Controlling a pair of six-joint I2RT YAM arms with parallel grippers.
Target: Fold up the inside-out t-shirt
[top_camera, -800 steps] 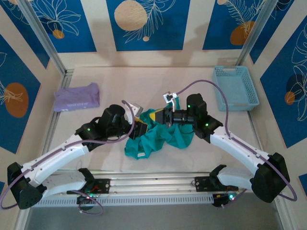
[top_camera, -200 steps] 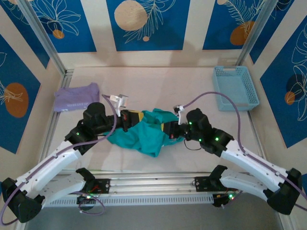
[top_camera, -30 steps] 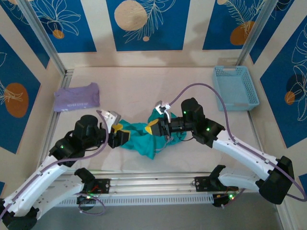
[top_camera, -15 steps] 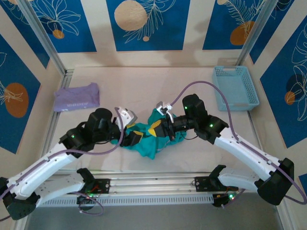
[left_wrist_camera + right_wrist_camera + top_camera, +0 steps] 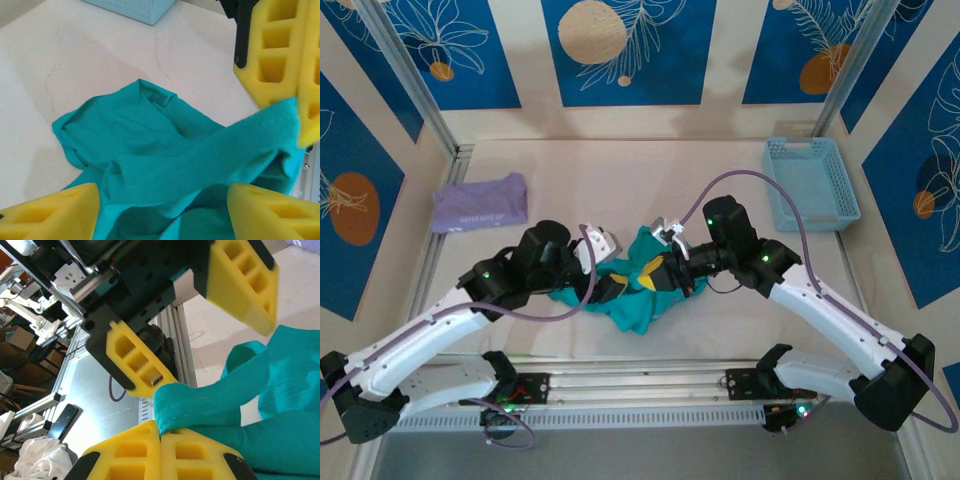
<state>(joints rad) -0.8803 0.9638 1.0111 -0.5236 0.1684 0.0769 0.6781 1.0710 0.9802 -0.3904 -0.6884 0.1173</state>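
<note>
The teal-green inside-out t-shirt [image 5: 642,300] lies crumpled at the table's middle front. My right gripper [image 5: 656,272] is shut on a stitched hem of it [image 5: 210,400], lifting that edge as a taut band [image 5: 210,160]; its pads meet [image 5: 161,434] with cloth pinched between them. My left gripper [image 5: 617,286] faces it from the left, open, its yellow fingers [image 5: 55,215] spread on either side of the raised band without closing on it. In the right wrist view the left gripper's fingers [image 5: 135,357] stand apart just above the held hem.
A folded lavender shirt [image 5: 480,203] lies at the far left of the table. A light blue basket [image 5: 810,183] stands at the far right, its corner at the top of the left wrist view [image 5: 130,7]. The metal rail [image 5: 640,385] runs along the near edge.
My left arm is still over the shirt, its jaws opening a little wider around the raised hem. The right gripper stays shut on the hem, shifted toward the near edge.
</note>
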